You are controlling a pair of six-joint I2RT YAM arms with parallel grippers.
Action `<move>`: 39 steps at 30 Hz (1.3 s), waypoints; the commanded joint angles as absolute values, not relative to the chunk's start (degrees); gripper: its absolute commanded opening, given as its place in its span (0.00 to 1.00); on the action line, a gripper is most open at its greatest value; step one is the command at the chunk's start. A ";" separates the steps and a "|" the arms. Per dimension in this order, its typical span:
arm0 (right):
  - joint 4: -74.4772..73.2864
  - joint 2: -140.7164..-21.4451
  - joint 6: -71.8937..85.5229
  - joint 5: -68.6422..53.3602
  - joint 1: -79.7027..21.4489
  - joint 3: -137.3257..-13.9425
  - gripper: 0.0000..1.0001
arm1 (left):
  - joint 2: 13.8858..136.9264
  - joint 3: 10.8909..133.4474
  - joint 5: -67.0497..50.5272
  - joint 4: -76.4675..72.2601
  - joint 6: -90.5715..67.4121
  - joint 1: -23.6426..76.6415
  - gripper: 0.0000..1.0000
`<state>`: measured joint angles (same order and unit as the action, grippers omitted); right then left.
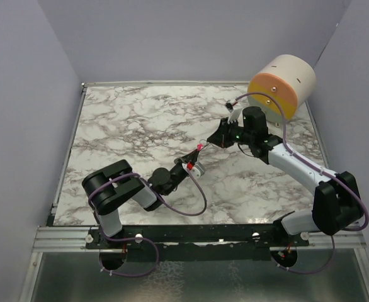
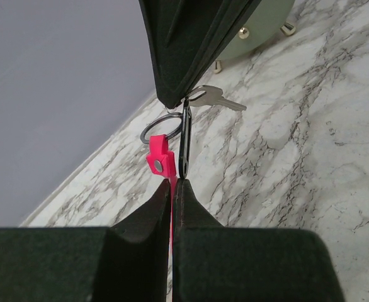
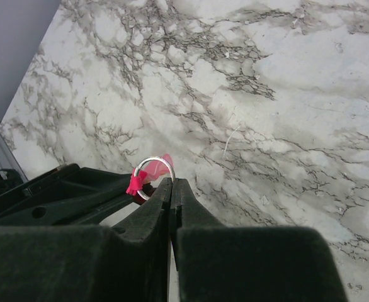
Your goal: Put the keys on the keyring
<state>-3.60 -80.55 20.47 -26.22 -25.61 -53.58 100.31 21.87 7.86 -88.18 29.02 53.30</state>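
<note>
My left gripper (image 2: 172, 184) is shut on the lower end of the keyring's pink-red strip (image 2: 160, 160); the strip's thin metal ring (image 2: 152, 129) stands above the jaws. Above it, my right gripper (image 1: 211, 141) points down at the ring with a key pinched in its tip. A dark key (image 2: 184, 143) hangs edge-on beside the pink strip, and a second, silvery key (image 2: 225, 100) sticks out to the right. In the right wrist view my right gripper (image 3: 170, 181) is shut, with the ring (image 3: 153, 177) touching its tip. Both grippers (image 1: 194, 155) meet above the middle of the marble table (image 1: 128, 119).
A cream and orange drum-shaped object (image 1: 282, 85) lies at the table's far right corner, behind the right arm; its underside with brass feet (image 2: 260, 25) shows in the left wrist view. Grey walls close in the table on the left, back and right.
</note>
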 commanded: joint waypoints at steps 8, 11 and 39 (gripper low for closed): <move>-2.86 -78.91 13.87 -24.65 -26.01 -53.61 0.01 | 99.82 21.19 2.06 -101.03 24.85 51.56 0.00; 0.77 -77.54 11.55 -22.65 -26.01 -51.52 0.01 | 99.61 21.01 0.90 -100.99 23.23 50.98 0.00; -3.29 -76.58 8.73 -26.94 -26.02 -53.11 0.01 | 101.19 20.85 6.03 -100.99 21.01 48.99 0.03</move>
